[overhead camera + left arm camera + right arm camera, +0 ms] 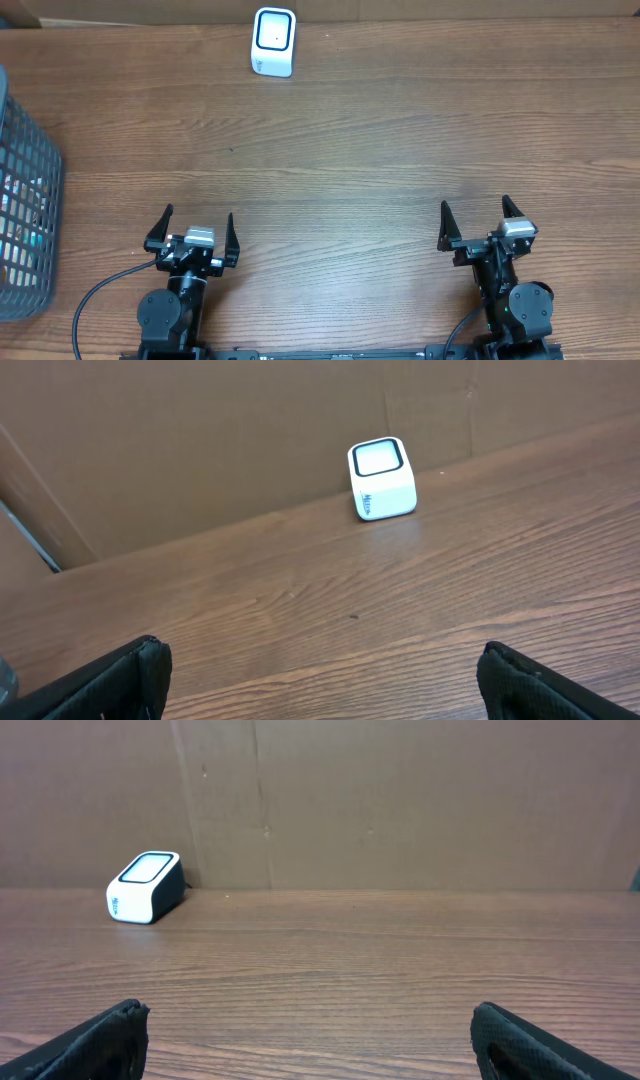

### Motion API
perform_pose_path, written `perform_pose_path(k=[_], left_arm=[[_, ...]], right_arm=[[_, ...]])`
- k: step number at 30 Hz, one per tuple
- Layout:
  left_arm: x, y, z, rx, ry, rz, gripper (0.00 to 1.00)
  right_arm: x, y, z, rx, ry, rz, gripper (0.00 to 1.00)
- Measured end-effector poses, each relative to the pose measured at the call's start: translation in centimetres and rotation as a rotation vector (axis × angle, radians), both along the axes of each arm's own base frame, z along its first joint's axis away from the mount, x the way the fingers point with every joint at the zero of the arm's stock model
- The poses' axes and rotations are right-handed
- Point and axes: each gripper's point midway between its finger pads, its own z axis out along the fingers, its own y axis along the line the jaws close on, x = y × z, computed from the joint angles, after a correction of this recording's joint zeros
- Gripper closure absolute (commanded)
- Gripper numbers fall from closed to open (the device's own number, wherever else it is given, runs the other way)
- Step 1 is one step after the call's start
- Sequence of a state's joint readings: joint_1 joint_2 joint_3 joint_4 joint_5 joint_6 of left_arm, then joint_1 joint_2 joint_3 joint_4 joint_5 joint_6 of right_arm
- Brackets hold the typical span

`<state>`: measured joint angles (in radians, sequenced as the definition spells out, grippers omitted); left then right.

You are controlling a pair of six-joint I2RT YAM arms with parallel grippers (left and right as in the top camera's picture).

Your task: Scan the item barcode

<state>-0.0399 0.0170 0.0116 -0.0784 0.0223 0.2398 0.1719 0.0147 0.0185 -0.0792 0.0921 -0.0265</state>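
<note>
A small white barcode scanner (273, 41) with a dark-framed window stands at the table's far edge, against the brown back wall; the left wrist view shows the scanner (381, 478) ahead and slightly right, the right wrist view shows the scanner (145, 886) far left. My left gripper (194, 223) rests at the near left, open, nothing between its fingers. My right gripper (478, 214) rests at the near right, also open and empty. Both sit far from the scanner. The item is hidden; some things lie blurred behind the mesh of the basket (28, 212).
A grey mesh basket stands at the table's left edge with indistinct contents. Brown wood tabletop (340, 160) stretches between the grippers and the scanner. A brown cardboard wall (400, 800) closes off the back.
</note>
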Motion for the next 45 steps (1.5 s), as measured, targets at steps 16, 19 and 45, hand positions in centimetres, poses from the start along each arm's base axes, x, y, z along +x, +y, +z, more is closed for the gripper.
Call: perform_pose_path(k=[16,19,45], left_arm=[[0.0,0.0,0.0,0.0,0.0,0.0,0.0],[0.0,0.0,0.0,0.0,0.0,0.0,0.0],[0.0,0.0,0.01,0.0,0.0,0.0,0.0]], right_arm=[[0.0,-0.01,-0.02,0.0,0.001,0.0,0.0],[0.0,-0.01,0.0,0.0,0.0,0.0,0.0],[0.0,-0.01,-0.01,0.0,0.0,0.0,0.0]])
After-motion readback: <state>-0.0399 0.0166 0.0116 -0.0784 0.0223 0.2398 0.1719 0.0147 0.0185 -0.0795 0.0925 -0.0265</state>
